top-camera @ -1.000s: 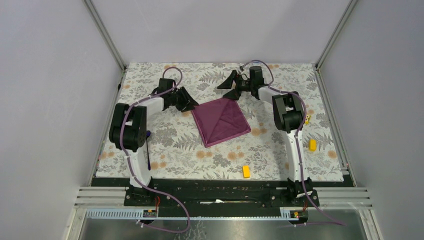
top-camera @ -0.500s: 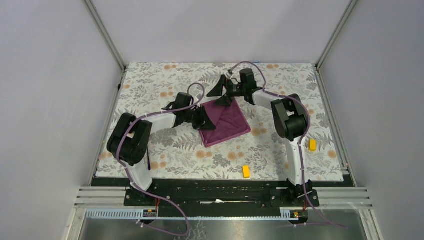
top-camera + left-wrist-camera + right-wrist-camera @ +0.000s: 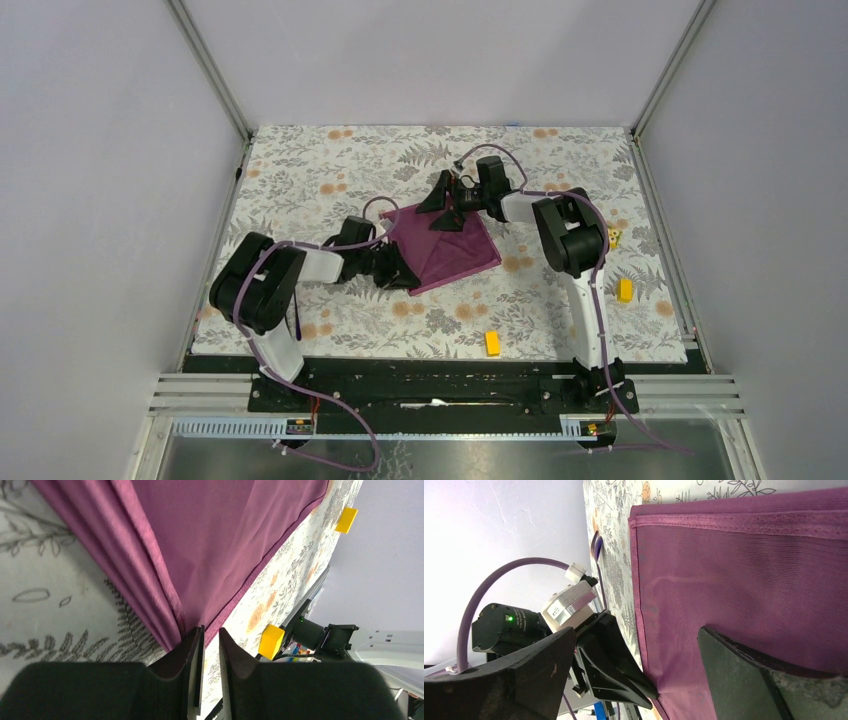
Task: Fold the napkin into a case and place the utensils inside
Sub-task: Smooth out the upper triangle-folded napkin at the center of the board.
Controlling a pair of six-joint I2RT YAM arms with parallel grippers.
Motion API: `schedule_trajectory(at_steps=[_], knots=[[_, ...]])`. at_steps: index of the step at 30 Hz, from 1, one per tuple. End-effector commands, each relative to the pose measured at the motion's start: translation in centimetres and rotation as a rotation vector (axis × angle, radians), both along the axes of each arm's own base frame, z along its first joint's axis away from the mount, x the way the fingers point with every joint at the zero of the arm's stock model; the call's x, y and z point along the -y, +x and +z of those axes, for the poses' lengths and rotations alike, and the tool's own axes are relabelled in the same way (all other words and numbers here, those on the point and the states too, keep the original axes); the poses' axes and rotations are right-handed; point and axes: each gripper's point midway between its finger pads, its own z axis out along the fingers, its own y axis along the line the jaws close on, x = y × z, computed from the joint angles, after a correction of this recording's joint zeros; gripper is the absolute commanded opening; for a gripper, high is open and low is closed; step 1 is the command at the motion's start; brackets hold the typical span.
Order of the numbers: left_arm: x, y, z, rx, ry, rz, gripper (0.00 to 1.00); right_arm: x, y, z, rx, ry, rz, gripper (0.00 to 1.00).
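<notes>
A worktop covered in a grey leaf print with orange blossoms sits between plain pale grey walls, far, left and right. Slanted aluminium posts mark the far corners, ribbed metal rails run along the near edge, and the light is soft and even

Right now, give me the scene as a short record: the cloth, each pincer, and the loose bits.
cloth: plum-purple square cloth napkin, spread on the floral-patterned table cover, square rather than a narrow band
left pincer: nearly closed at the napkin's near-left corner, gripping nothing
right pincer: wide open over the napkin's far corner, gripping nothing
loose items: two yellow blocks on the near right, apart from the napkin
</notes>
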Motion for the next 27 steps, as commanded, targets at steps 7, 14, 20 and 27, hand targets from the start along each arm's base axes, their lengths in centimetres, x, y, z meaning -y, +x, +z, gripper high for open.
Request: schedule_trajectory(at_steps=[7,14,20,27], knots=[[-0.5,-1.4,2.6,0.054,-0.072,0.020,0.27,0.4,1.9,2.4,0.094,-0.066,0.009,0.99],[0.0,0.0,9.2,0.148,-0.165,0.020,0.46,0.6,2.8,7.3,0.176,-0.107,0.007,0.99],[-5.2,1.7,13.5,0.239,-0.120,0.156,0.85,4.9,0.2,6.0,0.222,-0.499,-0.069,0.99],[-15.2,3.9,15.8,0.360,0.159,0.450,0.89,3.8,-7.1,5.0,0.347,-0.896,0.022,0.68]])
